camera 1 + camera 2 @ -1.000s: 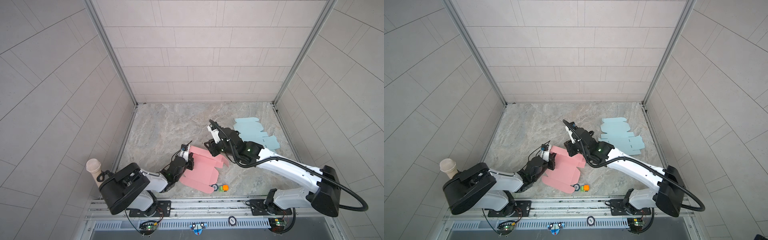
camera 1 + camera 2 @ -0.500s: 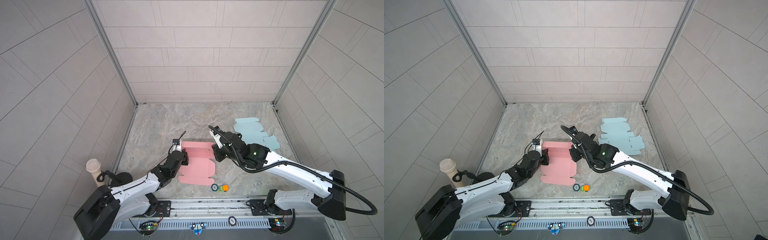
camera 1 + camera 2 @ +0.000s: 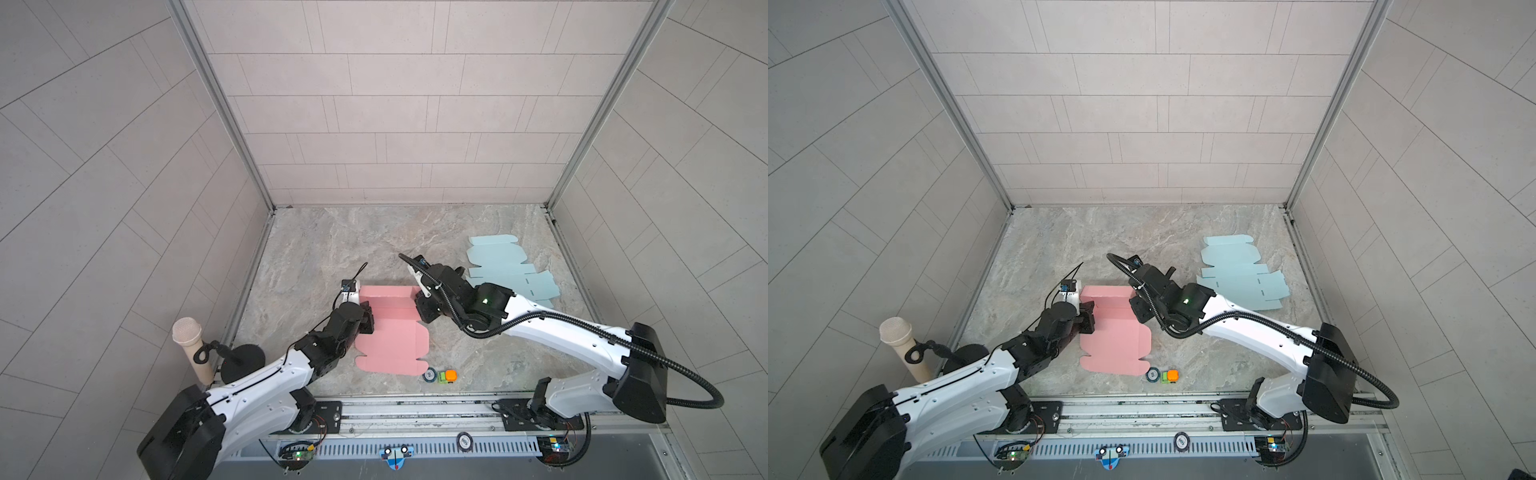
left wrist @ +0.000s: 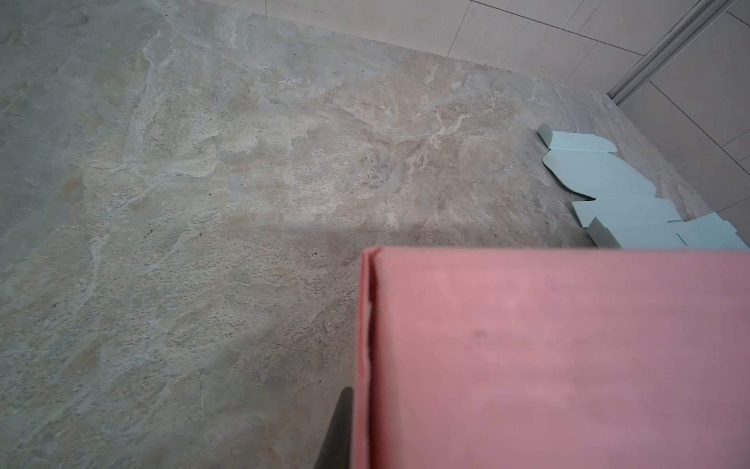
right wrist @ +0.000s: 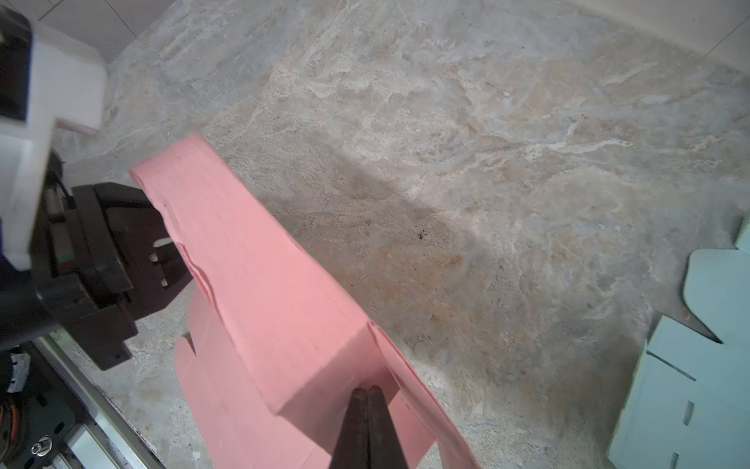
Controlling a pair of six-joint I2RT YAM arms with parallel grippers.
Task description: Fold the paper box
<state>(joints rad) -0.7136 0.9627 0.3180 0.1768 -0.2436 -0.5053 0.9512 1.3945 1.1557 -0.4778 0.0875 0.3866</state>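
1. Pink paper box (image 3: 392,332), one: front-centre of the table (image 3: 332,249); far wall raised, the rest flat.
2. Left claw (image 3: 367,320), one: clenched on the box's left edge.
3. Right claw (image 5: 367,400), one: fingers pressed together at the raised wall's right corner.
4. Blue box blank (image 3: 505,270), one: flat, far right.
5. Round roll (image 3: 429,375), one; orange-green block (image 3: 448,375), one: side by side near the box's front corner.

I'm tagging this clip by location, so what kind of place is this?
Probably a lab robot test cell: left arm and right arm mounted on a metal rail, plain panelled walls boxing in a stone-patterned tabletop, a microphone on a stand beside it.
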